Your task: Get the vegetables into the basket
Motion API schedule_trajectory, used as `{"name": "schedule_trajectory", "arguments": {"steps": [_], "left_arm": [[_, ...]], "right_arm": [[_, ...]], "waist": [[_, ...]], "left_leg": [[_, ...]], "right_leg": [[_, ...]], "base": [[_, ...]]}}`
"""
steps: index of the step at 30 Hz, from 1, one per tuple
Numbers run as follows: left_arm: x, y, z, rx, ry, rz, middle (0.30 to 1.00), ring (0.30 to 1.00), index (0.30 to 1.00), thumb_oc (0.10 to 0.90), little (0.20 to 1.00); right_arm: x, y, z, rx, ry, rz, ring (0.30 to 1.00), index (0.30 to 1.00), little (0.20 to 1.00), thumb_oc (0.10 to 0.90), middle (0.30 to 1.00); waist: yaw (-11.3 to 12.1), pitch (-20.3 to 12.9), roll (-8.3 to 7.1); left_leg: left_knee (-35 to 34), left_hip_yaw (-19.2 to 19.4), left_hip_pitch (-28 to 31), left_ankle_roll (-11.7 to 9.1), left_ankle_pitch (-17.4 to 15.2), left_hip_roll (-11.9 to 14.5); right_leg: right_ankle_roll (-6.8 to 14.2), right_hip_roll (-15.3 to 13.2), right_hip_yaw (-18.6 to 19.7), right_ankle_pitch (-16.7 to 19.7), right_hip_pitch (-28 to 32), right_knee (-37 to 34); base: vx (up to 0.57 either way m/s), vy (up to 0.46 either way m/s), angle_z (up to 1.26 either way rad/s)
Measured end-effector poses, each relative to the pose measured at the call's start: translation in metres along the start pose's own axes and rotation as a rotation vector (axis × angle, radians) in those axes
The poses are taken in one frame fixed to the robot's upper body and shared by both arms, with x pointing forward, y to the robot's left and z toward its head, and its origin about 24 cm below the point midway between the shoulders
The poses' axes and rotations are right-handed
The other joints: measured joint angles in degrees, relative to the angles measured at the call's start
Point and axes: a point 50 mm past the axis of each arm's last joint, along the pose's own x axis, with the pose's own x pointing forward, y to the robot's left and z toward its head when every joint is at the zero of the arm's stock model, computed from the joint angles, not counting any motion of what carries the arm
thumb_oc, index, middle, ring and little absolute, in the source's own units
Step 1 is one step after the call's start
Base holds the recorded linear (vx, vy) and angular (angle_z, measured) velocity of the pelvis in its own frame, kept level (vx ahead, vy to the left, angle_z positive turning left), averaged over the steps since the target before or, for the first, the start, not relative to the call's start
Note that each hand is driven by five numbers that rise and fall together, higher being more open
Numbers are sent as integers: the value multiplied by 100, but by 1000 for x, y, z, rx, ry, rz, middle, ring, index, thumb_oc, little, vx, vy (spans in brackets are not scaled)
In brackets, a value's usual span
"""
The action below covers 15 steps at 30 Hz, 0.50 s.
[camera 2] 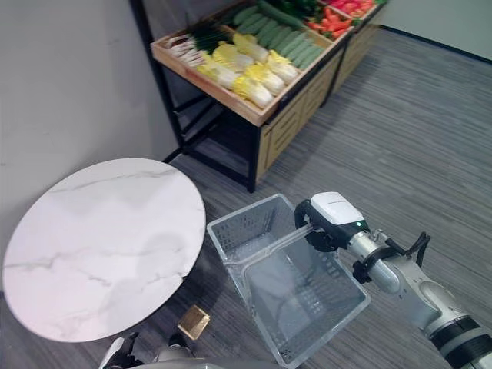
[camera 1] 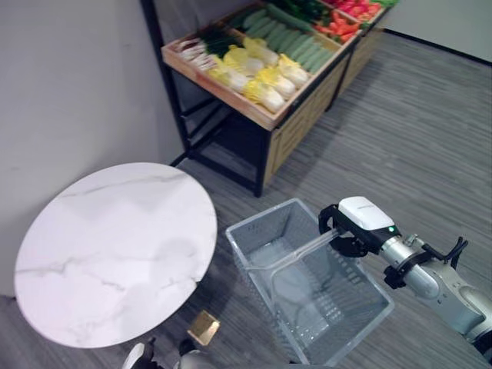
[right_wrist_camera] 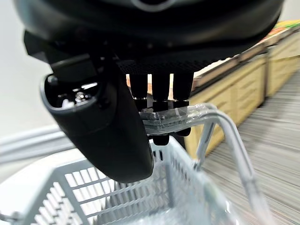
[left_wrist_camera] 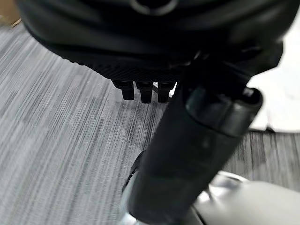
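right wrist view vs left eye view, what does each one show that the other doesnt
The right wrist view alone shows the right hand's fingers curled round the basket's clear handle. The left eye view alone shows a small gold box on the floor. Both show the right hand, the basket and the carpet.

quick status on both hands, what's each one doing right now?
Left hand: wide open, holding nothing.
Right hand: shut on the basket handle, carrying the basket.
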Motion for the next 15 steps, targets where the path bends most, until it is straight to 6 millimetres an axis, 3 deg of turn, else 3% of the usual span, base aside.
{"name": "schedule_trajectory", "arguments": {"steps": [3, 4, 5, 6, 7, 8, 9, 11, 15], "left_arm": [[-2, -13, 6, 5, -20, -33, 1000, 1000, 1000, 900, 1000], [-3, -17, 10, 15, -43, -44, 1000, 1000, 1000, 900, 1000], [-4, -17, 9, 11, -42, -44, 1000, 1000, 1000, 900, 1000], [-5, -18, 6, -1, -35, -40, 1000, 1000, 1000, 900, 1000], [-7, -17, 3, -16, -30, -25, 1000, 1000, 1000, 900, 1000], [-7, -17, 3, -29, -35, -19, 1000, 1000, 1000, 900, 1000], [-7, -22, 13, -45, -64, -31, 1000, 1000, 1000, 900, 1000], [-4, -20, 21, -72, -83, -12, 1000, 1000, 1000, 900, 1000], [-2, -16, 34, -96, -128, 2, 1000, 1000, 1000, 900, 1000]], "right_arm": [[-24, 6, -25, 14, 142, 13, 300, 300, 300, 400, 300], [-38, 5, -39, 28, 220, -1, 300, 300, 300, 400, 300], [-42, 6, -42, 32, 237, -4, 300, 300, 300, 400, 300], [-38, 8, -43, 40, 237, -10, 300, 300, 300, 400, 300], [-24, 11, -42, 62, 229, -19, 300, 300, 300, 400, 300], [-13, 13, -40, 76, 218, -28, 300, 300, 300, 400, 300], [-11, 4, -38, 39, 194, -33, 300, 300, 300, 400, 300], [-12, 3, -42, 36, 217, -29, 300, 300, 300, 400, 300], [-6, 9, -38, 73, 208, -29, 300, 300, 300, 400, 300]], "waist": [[-224, 107, 337], [-246, 152, 537], [-265, 171, 616], [-237, 281, 508], [-150, 338, 389], [10, 338, 230], [71, 404, 167], [96, 405, 179], [243, 440, 161]], "left_leg": [[-98, -35, 12, -27, 371, 94], [12, -171, 54, -163, 531, 241], [149, -263, 59, -258, 615, 365], [439, -848, 14, -191, 665, 375], [864, -1705, -56, -106, 724, 295], [781, -2704, -114, -443, 254, -56], [-315, -3322, -82, -701, -225, -671], [-918, -3650, -278, -625, -195, -1096], [-1004, -4192, -630, -421, -71, -1615]], "right_leg": [[-57, 122, 141, 19, -117, -18], [-278, 170, 264, -177, -224, 221], [-363, 249, 375, -235, -297, 326], [-505, 315, 654, -230, -343, 380], [-588, 301, 980, -190, -465, 434], [-684, 210, 1438, -101, -605, 409], [-687, 54, 1741, 129, -677, 96], [-744, 181, 1975, 258, -592, -198], [-764, 516, 2329, 307, -463, -443]], "base": [[-58, -357, -27], [-123, -261, -50], [-83, -160, -72], [4, -126, -111], [63, -68, -170], [103, -80, -207], [94, -70, -168], [95, -67, -86], [42, 13, -65]]}}
